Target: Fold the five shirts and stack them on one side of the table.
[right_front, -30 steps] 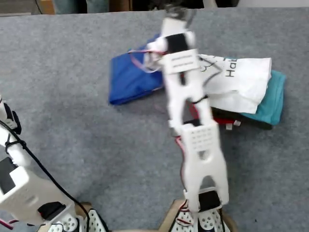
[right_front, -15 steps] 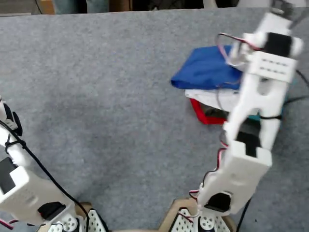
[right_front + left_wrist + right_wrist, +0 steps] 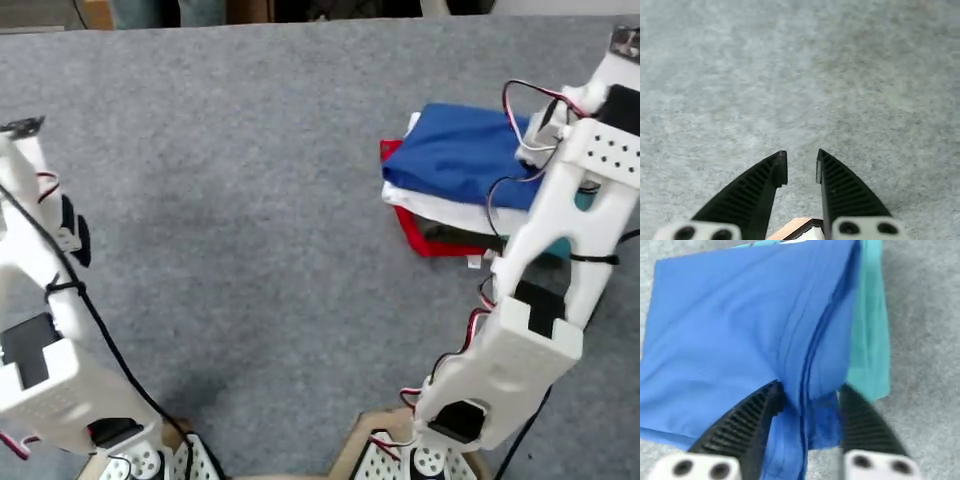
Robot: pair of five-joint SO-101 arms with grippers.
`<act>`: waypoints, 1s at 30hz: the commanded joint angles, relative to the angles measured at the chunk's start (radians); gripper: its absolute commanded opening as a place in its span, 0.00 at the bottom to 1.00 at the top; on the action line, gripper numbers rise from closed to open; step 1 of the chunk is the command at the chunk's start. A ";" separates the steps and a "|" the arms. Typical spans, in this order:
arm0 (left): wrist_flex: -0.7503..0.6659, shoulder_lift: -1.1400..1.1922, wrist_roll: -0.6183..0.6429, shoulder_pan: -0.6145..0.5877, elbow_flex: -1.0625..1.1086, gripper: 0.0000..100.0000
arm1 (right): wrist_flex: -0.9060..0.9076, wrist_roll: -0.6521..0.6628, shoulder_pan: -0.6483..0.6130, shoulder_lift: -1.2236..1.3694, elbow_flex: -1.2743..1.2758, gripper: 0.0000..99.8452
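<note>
A folded blue shirt (image 3: 455, 150) lies on top of a pile at the right side of the table, over a white shirt (image 3: 440, 207), a red one (image 3: 408, 232), a black one (image 3: 455, 240) and a teal one (image 3: 870, 335). My right gripper (image 3: 807, 390) is at the far right edge of the blue shirt (image 3: 725, 330), opening around a bunched fold of it, right above the teal cloth. My left gripper (image 3: 801, 152) hangs over bare grey carpet at the table's left side, open by a narrow gap with nothing in it.
The grey carpeted table (image 3: 230, 200) stretches from the left arm (image 3: 45, 300) to the pile. The right arm (image 3: 530, 310) reaches from the near edge up over the pile's right end. Both arm bases sit at the near edge.
The right arm swung from the middle to the right, carrying the blue shirt onto the pile. The left arm rose and stretched farther over the table.
</note>
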 commanded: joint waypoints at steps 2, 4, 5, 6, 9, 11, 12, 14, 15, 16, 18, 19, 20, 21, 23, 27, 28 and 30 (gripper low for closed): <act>0.011 -0.112 0.003 0.088 -0.025 0.12 | 0.005 0.014 0.017 -0.179 -0.067 0.38; 0.011 -0.196 0.023 0.142 0.015 0.09 | 0.005 0.014 0.003 -0.269 -0.061 0.30; 0.009 -0.256 0.031 0.171 0.044 0.05 | 0.005 0.020 -0.005 -0.318 -0.053 0.24; 0.002 -0.324 0.037 0.200 0.082 0.03 | 0.005 0.028 -0.012 -0.366 -0.041 0.16; -0.057 -0.532 0.035 0.275 0.234 0.04 | 0.003 0.060 -0.028 -0.483 0.016 0.03; -0.126 -0.669 0.029 0.309 0.358 0.03 | 0.003 0.068 -0.031 -0.559 0.090 0.06; -0.157 -0.738 0.029 0.323 0.420 0.03 | 0.003 0.069 -0.032 -0.602 0.134 0.05; -0.199 -0.887 0.029 0.355 0.542 0.03 | 0.003 0.071 -0.038 -0.694 0.243 0.01; -0.221 -0.962 0.029 0.366 0.608 0.03 | 0.003 0.071 -0.060 -0.746 0.303 0.02; -0.245 -1.036 0.029 0.371 0.679 0.03 | 0.003 0.072 -0.084 -0.802 0.363 0.01; -0.316 -1.174 0.028 0.367 0.828 0.03 | -0.002 0.074 -0.129 -0.914 0.496 0.01; -0.359 -1.240 0.028 0.358 0.908 0.03 | -0.006 0.077 -0.163 -0.964 0.570 0.01; -0.404 -1.303 0.028 0.344 0.984 0.03 | -0.020 0.080 -0.201 -1.013 0.647 0.01; -0.442 -1.364 0.028 0.340 1.055 0.03 | -0.037 0.080 -0.238 -1.059 0.739 0.01; -0.494 -1.488 0.028 0.337 1.208 0.03 | -0.109 0.078 -0.288 -1.141 0.934 0.01; -0.516 -1.763 0.028 0.329 1.440 0.03 | -0.374 0.071 -0.361 -1.274 1.357 0.01; -0.516 -1.841 0.028 0.329 1.475 0.03 | -0.468 0.071 -0.374 -1.303 1.474 0.01; -0.516 -1.955 0.028 0.329 1.532 0.03 | -0.654 0.071 -0.408 -1.366 1.701 0.01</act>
